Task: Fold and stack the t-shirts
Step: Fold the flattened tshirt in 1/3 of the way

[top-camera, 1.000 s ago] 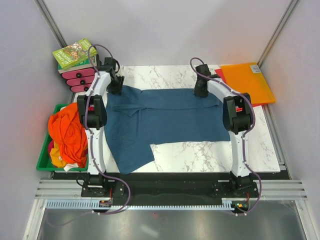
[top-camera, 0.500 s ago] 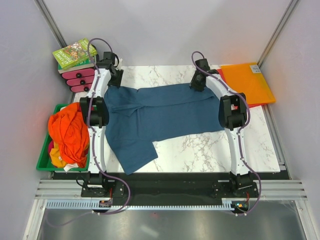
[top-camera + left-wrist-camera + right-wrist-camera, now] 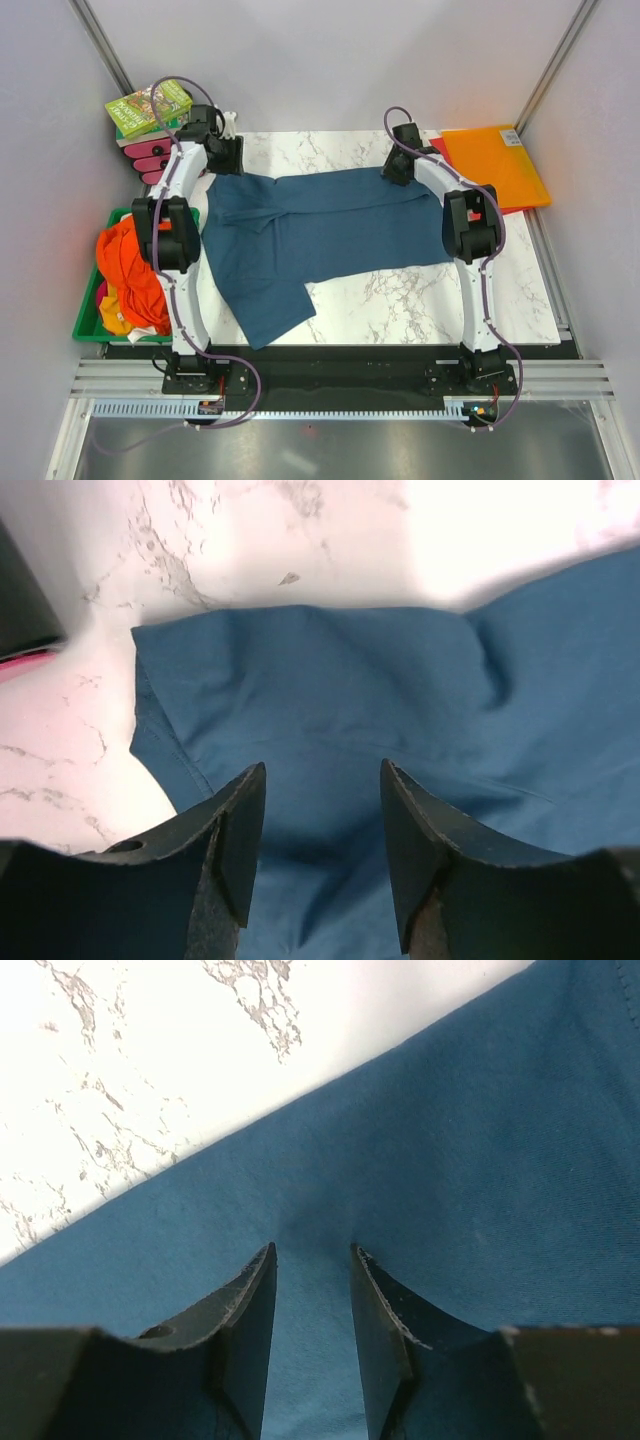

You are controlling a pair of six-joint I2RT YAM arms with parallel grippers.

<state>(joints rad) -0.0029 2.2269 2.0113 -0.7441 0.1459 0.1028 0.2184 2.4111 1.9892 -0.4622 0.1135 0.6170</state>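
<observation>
A dark teal t-shirt (image 3: 320, 225) lies spread across the marble table (image 3: 420, 300), one sleeve trailing toward the near left. My left gripper (image 3: 225, 152) hovers over its far left corner. In the left wrist view the jaws (image 3: 322, 770) stand open above the teal cloth (image 3: 330, 680), with nothing pinched. My right gripper (image 3: 398, 168) sits at the shirt's far right edge. Its jaws (image 3: 312, 1250) stand apart on flat teal fabric (image 3: 450, 1160). Orange t-shirts (image 3: 130, 265) are heaped in a green bin (image 3: 88, 335) off the table's left side.
An orange folder (image 3: 495, 160) lies over a red one (image 3: 438, 147) at the back right corner. A green book (image 3: 148, 105) rests on pink drawers (image 3: 155, 155) at the back left, close to my left gripper. Grey walls enclose three sides.
Both grippers have moved toward the far edge, and the teal shirt has shifted that way with them. The left arm has swung left over the bin. The left jaws have widened slightly.
</observation>
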